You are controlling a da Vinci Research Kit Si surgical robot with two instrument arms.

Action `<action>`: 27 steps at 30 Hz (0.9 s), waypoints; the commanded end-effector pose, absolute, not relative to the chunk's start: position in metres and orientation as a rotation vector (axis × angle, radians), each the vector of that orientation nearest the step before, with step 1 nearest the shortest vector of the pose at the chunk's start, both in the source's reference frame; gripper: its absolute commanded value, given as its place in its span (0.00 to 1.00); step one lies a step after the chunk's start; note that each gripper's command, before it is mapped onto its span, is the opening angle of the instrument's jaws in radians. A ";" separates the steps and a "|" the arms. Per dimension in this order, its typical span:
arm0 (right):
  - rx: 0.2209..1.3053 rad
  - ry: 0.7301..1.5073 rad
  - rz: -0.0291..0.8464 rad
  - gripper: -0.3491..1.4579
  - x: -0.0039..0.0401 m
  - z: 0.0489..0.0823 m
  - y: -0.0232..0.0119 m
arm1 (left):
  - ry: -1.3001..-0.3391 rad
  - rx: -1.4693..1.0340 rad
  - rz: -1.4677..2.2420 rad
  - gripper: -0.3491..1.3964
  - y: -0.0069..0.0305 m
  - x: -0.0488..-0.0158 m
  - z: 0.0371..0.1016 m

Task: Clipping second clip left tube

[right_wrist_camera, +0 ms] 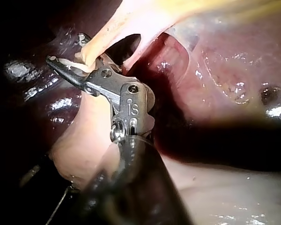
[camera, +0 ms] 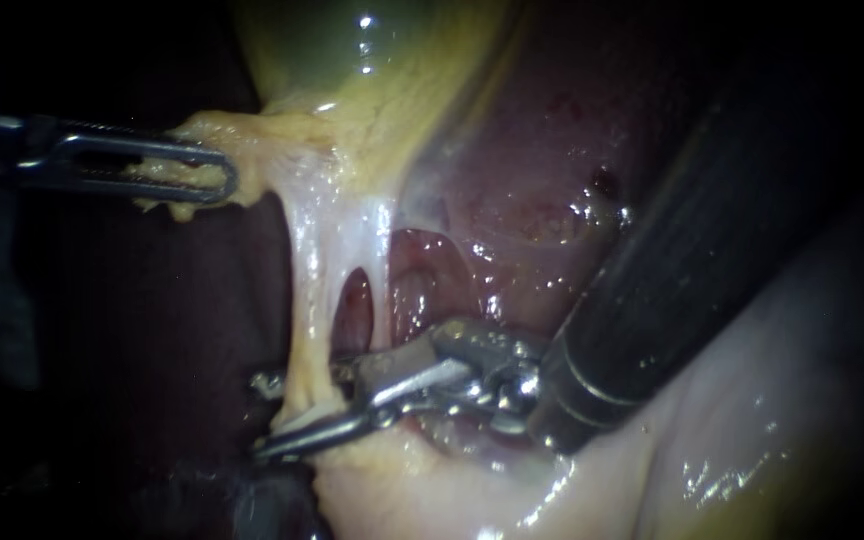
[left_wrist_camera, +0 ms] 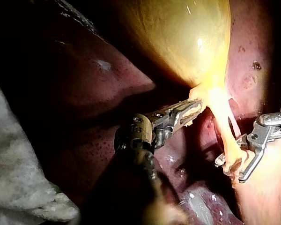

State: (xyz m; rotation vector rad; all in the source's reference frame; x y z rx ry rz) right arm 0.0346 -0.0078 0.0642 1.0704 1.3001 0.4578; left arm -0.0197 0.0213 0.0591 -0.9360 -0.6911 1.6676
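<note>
The yellow-green gallbladder (camera: 352,50) (left_wrist_camera: 178,37) narrows down into two pale strands. My left instrument (camera: 222,180) (left_wrist_camera: 196,107) has its jaws shut on the yellow fatty tissue at the gallbladder's neck, holding it out to the left. The left tube (camera: 304,290) (left_wrist_camera: 225,131) (right_wrist_camera: 103,35) runs down taut, and the right tube (camera: 382,270) lies beside it across a small gap. My right instrument (camera: 270,413) (left_wrist_camera: 230,171) (right_wrist_camera: 65,48) reaches in low, its jaws open with one on each side of the left tube's lower end. A pale strip lies along one jaw.
Dark red liver (camera: 552,150) (right_wrist_camera: 234,61) lies behind the tubes. Pale glistening tissue (camera: 752,400) lies under my right instrument's thick dark shaft (camera: 672,260). In the left wrist view, white gauze (left_wrist_camera: 18,178) sits beside my left instrument's shaft.
</note>
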 end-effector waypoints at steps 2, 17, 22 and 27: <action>1.076 1.305 0.457 0.46 0.0347 0.0635 -0.0077 | -0.691 -0.936 1.668 0.00 0.0213 -0.0197 0.0591; 1.102 1.331 0.455 0.46 0.0353 0.0601 -0.0079 | -0.692 -0.936 1.668 0.00 0.0213 -0.0196 0.0590; 1.104 1.334 0.456 0.46 0.0353 0.0599 -0.0078 | -0.692 -0.936 1.668 0.00 0.0213 -0.0196 0.0590; 1.105 1.334 0.455 0.41 0.0350 0.0600 -0.0078 | -0.692 -0.936 1.668 0.00 0.0213 -0.0196 0.0591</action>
